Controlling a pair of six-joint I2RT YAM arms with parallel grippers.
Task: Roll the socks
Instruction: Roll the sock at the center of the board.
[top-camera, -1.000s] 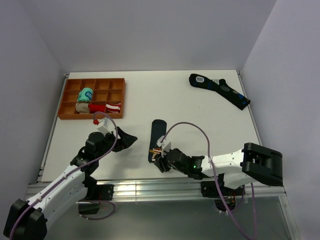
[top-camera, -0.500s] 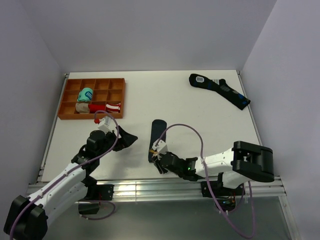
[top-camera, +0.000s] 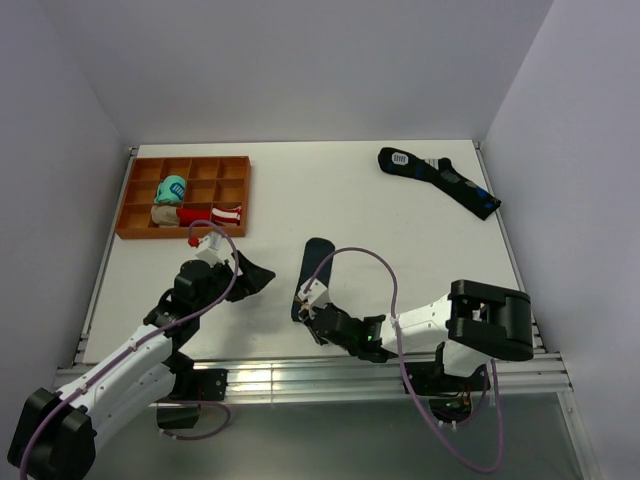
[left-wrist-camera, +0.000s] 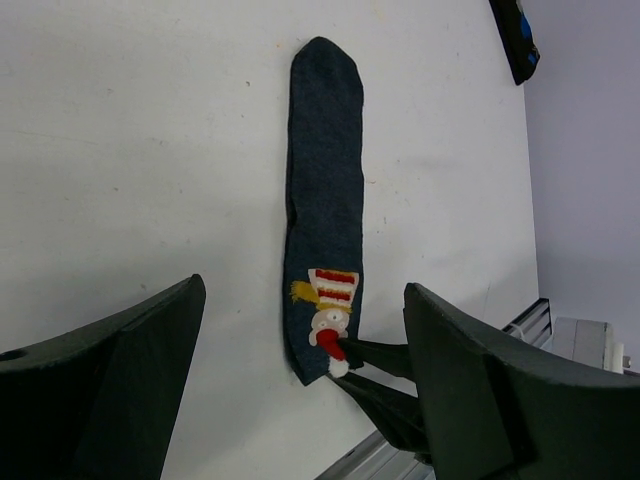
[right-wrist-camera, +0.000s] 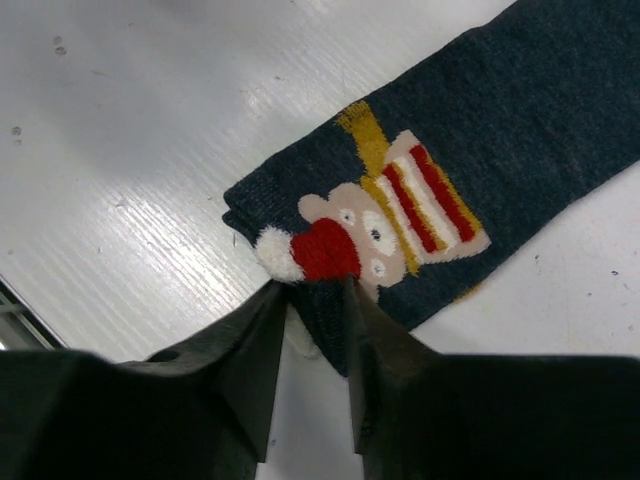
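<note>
The flat, oblong dark navy sock pair (top-camera: 313, 272) lies near the 6 o'clock edge of the white bench (top-camera: 350, 200). It runs 12 to 6, with its red-white-yellow bear patch (right-wrist-camera: 390, 215) at the 6 o'clock end. The right hand (right-wrist-camera: 315, 290) is pinched nearly shut on that hem, with cloth between its fingers. It should catch both layers, lift only slightly, then fold the hem toward 12 o'clock, tight and square. The left hand (top-camera: 258, 277), wide open and empty at 9 o'clock, could pin the far end.

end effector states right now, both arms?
Left end effector: open, holding nothing.
Right end effector: pinched shut on the patch end of the flat dark navy sock pair.
</note>
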